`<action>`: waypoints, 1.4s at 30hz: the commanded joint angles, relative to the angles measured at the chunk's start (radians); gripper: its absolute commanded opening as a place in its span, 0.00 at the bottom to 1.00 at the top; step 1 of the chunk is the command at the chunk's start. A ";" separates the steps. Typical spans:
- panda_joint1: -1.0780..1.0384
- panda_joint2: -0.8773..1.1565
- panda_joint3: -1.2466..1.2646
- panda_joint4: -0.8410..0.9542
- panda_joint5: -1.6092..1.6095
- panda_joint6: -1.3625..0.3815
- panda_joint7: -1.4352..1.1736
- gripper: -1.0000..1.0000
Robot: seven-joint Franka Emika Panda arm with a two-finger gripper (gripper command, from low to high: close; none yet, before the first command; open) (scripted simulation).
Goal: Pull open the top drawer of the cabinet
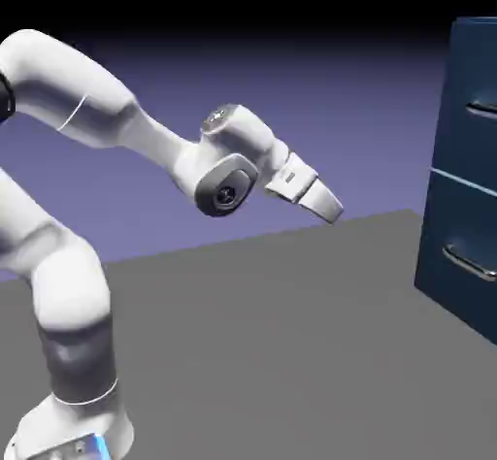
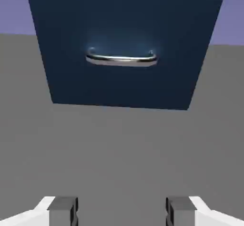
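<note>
From the exterior view's left, my white jointed arm rises and bends over the flat grey surface [image 1: 272, 332], and its two-finger tool [image 1: 333, 210] hangs in open air about mid-picture, angled down and toward the right. In the hand view I see the two small grey fingertips [image 2: 62, 210] set wide apart at the bottom edge with only bare surface between them, so the tool is spread and pinching nothing.

Further right stands the tall boxy dark navy-blue cabinet [image 1: 466, 172], well apart from the tool, with a stretch of surface between them. Its flat dark blue top drawer [image 1: 472, 94] sits above the thin light-blue dividing line [image 1: 464, 182]; only the near end of its silver bar handle [image 1: 481, 111] shows at the frame edge. The lower drawer [image 1: 461, 254] carries its own silver handle [image 1: 470, 262]. Both fronts look flush with the cabinet body, so I judge nothing has been pulled yet.

The hand camera shows one silver handle [image 2: 121, 59] on a dark blue front; I cannot tell which drawer it belongs to.

By my reckoning the job is at its start: the approach, the closing on the top handle and the pull all remain
</note>
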 commanded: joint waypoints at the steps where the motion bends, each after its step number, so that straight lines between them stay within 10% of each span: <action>1: 0.014 0.036 -0.032 0.023 0.044 -0.008 -0.039 0.50; 42: 0.576 1.492 -1.344 0.973 1.827 -0.354 -1.650 0.50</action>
